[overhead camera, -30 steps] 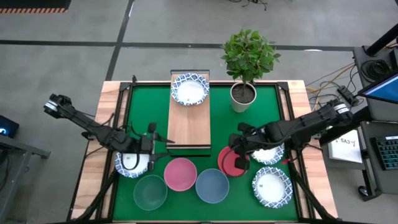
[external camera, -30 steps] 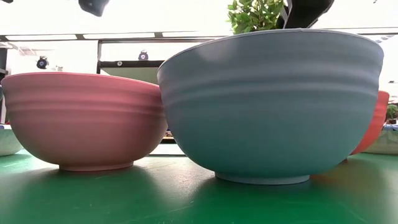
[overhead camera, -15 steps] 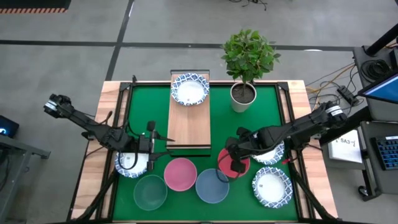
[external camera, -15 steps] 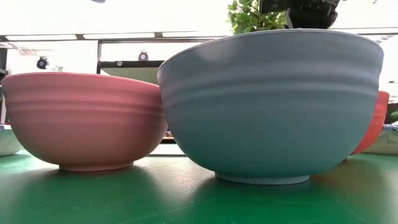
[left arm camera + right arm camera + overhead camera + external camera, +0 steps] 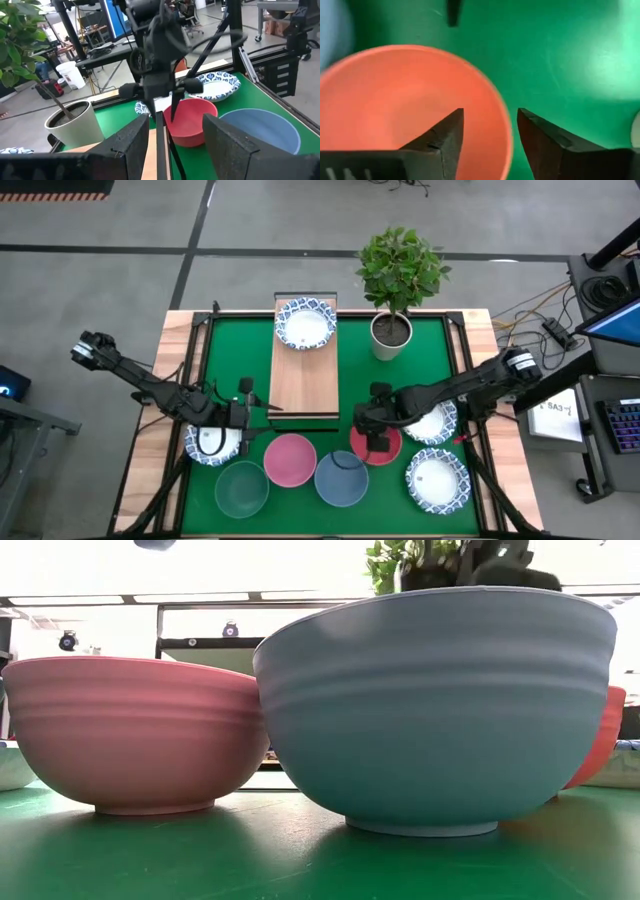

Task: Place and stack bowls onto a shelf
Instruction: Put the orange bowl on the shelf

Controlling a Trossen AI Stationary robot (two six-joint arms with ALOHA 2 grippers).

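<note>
My right gripper (image 5: 368, 432) is open and points down over the red bowl (image 5: 378, 446), which rests on the green mat (image 5: 440, 350). In the right wrist view, one finger (image 5: 451, 131) stands inside the red bowl's rim (image 5: 506, 131) and the other (image 5: 534, 131) outside it, with no touch showing. My left gripper (image 5: 175, 150) is open and holds nothing. It hovers by the near left corner of the shelf (image 5: 305, 375), beside a white patterned bowl (image 5: 210, 444). Another patterned bowl (image 5: 306, 326) sits on the shelf's far end.
The pink (image 5: 290, 460), blue (image 5: 341, 478) and grey-green (image 5: 241, 489) bowls stand in a row near the front edge. Two patterned bowls (image 5: 437, 480) (image 5: 436, 425) are at the right. A potted plant (image 5: 391, 332) stands beside the shelf at the back.
My right gripper has gone toward the table's left edge and down, ending low over the red bowl. The bowls have not moved.
</note>
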